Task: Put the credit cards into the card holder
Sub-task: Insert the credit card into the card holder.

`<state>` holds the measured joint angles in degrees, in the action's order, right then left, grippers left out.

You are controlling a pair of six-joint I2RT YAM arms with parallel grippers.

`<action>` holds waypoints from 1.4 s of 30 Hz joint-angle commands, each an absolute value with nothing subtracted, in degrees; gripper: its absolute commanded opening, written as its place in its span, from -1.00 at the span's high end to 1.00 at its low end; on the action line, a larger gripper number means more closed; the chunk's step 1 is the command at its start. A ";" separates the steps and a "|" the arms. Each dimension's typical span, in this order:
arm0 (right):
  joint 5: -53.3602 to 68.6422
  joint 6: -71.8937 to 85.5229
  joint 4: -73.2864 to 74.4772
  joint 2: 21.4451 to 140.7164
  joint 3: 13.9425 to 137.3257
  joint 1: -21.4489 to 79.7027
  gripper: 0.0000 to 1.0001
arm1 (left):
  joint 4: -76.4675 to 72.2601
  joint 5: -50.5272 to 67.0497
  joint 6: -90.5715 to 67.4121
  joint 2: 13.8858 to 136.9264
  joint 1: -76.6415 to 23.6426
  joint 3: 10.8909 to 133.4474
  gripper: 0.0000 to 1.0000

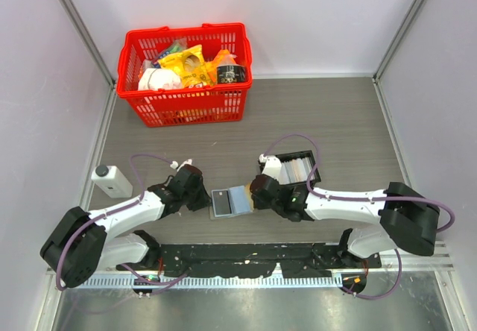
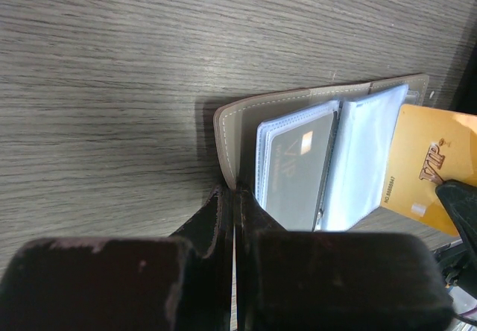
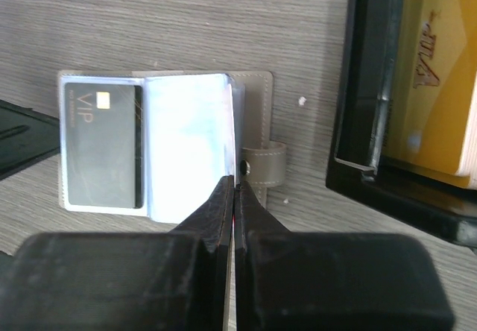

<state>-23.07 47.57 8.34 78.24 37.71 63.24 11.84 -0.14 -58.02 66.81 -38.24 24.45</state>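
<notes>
The grey-beige card holder (image 1: 227, 202) lies open on the table between my grippers, its clear pale blue pockets (image 3: 186, 144) showing. A grey VIP card (image 3: 100, 144) sits in its left pocket and also shows in the left wrist view (image 2: 294, 171). My left gripper (image 2: 235, 193) is shut on the edge of the holder's left cover (image 2: 231, 141). My right gripper (image 3: 235, 182) is shut at the holder's right side, by the snap strap (image 3: 264, 163). It holds an orange VIP card (image 2: 425, 167) edge-on to its own camera. More orange cards (image 3: 440, 70) lie in the black tray (image 3: 365, 85).
The black tray (image 1: 298, 154) stands just behind my right gripper (image 1: 256, 194). A red basket (image 1: 186, 70) of groceries is at the back left. A small white device (image 1: 110, 180) lies at the left edge, near my left arm. A black rail (image 1: 246, 260) runs along the near edge.
</notes>
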 commanded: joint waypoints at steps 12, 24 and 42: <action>-20.83 48.34 5.36 83.85 41.65 66.09 0.98 | 13.01 -1.67 -56.86 68.29 -38.32 24.08 1.00; -32.18 46.59 15.30 66.11 45.18 66.18 0.98 | 13.36 -1.32 -56.43 67.59 -38.32 24.00 1.00; -11.35 55.09 -22.46 79.10 29.19 61.18 0.98 | 10.99 -1.05 -57.30 69.78 -38.32 23.73 1.00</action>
